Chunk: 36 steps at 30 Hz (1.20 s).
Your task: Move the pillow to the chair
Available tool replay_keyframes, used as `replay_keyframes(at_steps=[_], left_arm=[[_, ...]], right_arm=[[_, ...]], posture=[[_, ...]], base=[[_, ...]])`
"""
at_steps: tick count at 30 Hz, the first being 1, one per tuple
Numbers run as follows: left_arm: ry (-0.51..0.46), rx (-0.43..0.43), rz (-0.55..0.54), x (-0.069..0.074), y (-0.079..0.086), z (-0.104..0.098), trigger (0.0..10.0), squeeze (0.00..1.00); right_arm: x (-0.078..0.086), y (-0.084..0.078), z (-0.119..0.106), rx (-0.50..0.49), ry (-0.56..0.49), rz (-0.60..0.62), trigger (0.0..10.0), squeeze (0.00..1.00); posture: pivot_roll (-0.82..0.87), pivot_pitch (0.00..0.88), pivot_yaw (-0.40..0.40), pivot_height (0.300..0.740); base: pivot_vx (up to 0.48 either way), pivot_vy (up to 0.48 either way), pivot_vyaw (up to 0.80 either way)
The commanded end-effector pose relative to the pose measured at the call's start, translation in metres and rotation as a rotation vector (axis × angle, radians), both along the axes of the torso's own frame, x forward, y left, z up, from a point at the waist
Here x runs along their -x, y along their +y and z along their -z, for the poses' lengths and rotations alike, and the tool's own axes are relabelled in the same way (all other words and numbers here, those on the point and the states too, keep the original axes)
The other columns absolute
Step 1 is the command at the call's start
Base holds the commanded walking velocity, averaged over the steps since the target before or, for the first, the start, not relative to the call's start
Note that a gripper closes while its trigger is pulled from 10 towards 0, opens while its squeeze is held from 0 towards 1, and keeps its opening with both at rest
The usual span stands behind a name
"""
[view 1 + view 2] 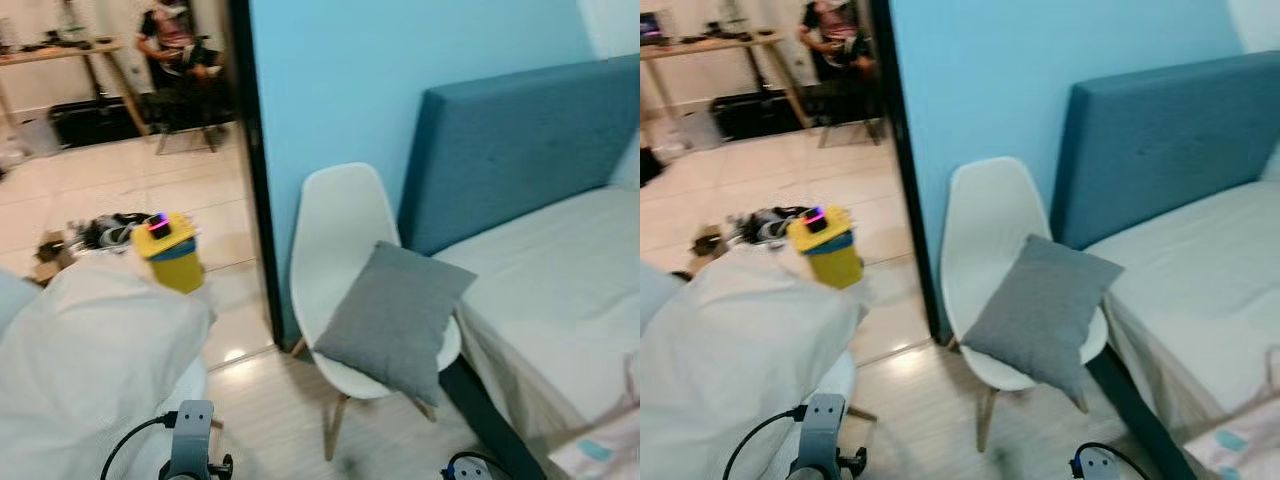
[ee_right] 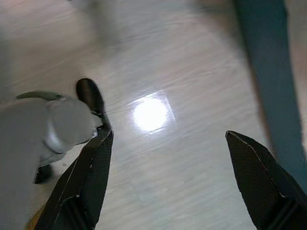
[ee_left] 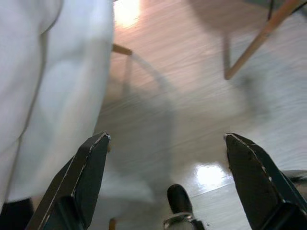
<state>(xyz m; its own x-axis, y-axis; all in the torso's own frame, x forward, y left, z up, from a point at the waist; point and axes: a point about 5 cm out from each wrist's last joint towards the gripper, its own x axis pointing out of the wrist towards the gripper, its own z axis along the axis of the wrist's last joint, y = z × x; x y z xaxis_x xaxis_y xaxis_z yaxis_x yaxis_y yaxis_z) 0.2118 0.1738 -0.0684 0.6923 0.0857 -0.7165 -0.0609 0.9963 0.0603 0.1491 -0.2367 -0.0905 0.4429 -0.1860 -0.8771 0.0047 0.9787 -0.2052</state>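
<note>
The grey pillow (image 1: pixel 395 318) lies on the white chair (image 1: pixel 335 225), leaning against its backrest, just beside the bed (image 1: pixel 560 290). The left gripper (image 3: pixel 165 143) and right gripper (image 2: pixel 168 139) hang low over the floor (image 2: pixel 158 57), jaws wide apart and holding nothing.

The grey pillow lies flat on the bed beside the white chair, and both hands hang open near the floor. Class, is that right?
One detail is wrong: the grey pillow is not on the bed. The left eye view shows it on the seat of the white chair, leaning against the backrest. The left hand and right hand do hang open above the floor.
</note>
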Motion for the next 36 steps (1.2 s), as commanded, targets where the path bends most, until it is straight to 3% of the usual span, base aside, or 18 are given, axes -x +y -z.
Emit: replay_keyframes(at_steps=[1, 7, 14, 23, 36], left_arm=[[0.062, -0.009, -0.014, 0.015, 0.006, 0.009, 10.0, 0.00], [0.132, -0.014, -0.009, 0.036, 0.010, 0.019, 10.0, 0.00], [0.176, -0.022, 0.021, 0.050, 0.010, 0.025, 10.0, 0.00], [0.176, -0.021, 0.018, 0.049, 0.012, 0.024, 10.0, 0.00], [0.155, -0.014, 0.033, 0.041, 0.008, 0.021, 10.0, 0.00]], right_arm=[[0.000, 0.006, 0.002, -0.009, 0.009, -0.015, 10.0, 0.00], [0.000, 0.008, 0.002, 0.008, 0.015, -0.038, 10.0, 0.00], [-0.006, 0.014, 0.001, -0.019, -0.020, -0.065, 10.0, 0.00], [-0.024, 0.010, -0.008, -0.028, -0.102, -0.019, 10.0, 0.00], [-0.038, -0.002, -0.018, 0.015, -0.162, 0.024, 10.0, 0.00]], posture=[[0.04, 0.000, 0.027, 0.740], [0.02, 0.000, 0.026, 0.740], [0.02, 0.000, 0.022, 0.740], [0.03, 0.000, 0.028, 0.740], [0.01, 0.000, 0.037, 0.740]], base=[[0.000, 0.000, -0.76], [0.000, 0.000, -0.76], [0.000, -0.181, -0.43], [0.000, -0.480, 0.00], [0.000, -0.479, -0.76]])
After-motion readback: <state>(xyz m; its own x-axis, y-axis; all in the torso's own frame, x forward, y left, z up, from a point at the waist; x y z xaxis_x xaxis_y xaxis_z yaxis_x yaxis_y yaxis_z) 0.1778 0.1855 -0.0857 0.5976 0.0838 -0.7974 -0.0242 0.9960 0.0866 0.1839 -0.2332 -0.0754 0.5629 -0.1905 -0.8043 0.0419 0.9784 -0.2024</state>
